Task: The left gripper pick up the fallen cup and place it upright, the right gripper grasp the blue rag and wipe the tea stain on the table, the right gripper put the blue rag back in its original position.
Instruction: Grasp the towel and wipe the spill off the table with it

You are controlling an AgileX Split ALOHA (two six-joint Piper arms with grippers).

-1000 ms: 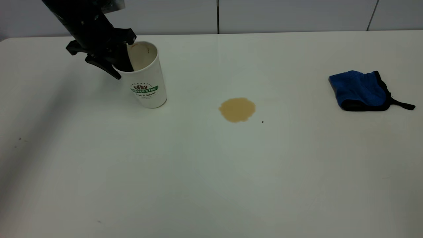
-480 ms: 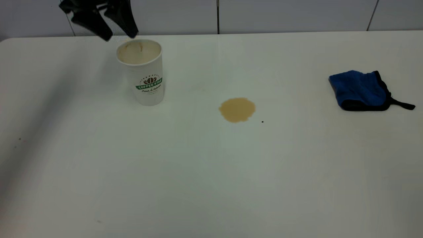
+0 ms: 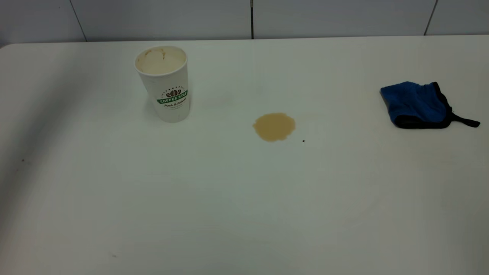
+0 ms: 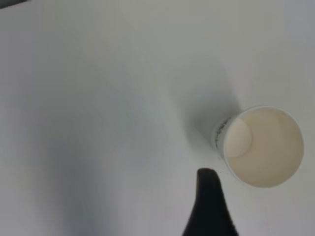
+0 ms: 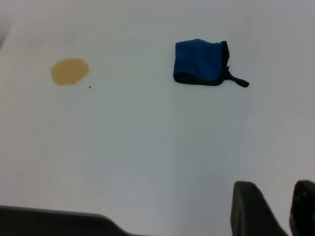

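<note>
The white paper cup with the green banner stands upright at the back left of the table, and nothing touches it. From above, its beige inside shows in the left wrist view. Only one dark fingertip of my left gripper shows, high above the table and beside the cup's rim; the other is out of frame, so the jaws are wide apart. The light-brown tea stain lies mid-table. At the right the blue rag lies folded. My right gripper hovers well short of the rag, its fingers slightly apart and empty.
A tiny dark speck sits just right of the stain. The short black strap trails from the rag toward the table's right edge. A grey panelled wall runs behind the table.
My left gripper let go of the cup, rose and left the exterior view. The cup went from tilted to upright. Stain and rag have not moved.
</note>
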